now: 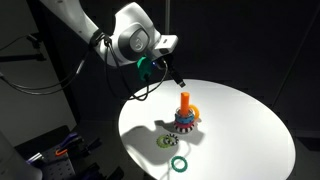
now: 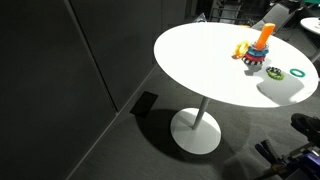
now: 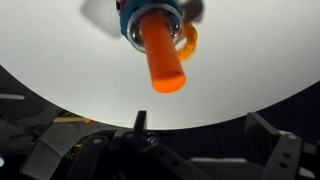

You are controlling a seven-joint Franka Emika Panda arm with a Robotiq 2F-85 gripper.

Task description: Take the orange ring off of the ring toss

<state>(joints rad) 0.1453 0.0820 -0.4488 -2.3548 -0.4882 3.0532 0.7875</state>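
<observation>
The ring toss stands on the round white table, with an upright orange peg over red and blue rings. It also shows in an exterior view and in the wrist view. The orange ring sits at the base of the peg, on the side of the stack; it shows in both exterior views. My gripper hangs over the table's far edge, above and behind the toy. In the wrist view its fingers are spread apart and empty.
A yellowish-green and white ring and a green ring lie loose on the table near its front edge; both also show in an exterior view. Dark floor and clutter surround the table.
</observation>
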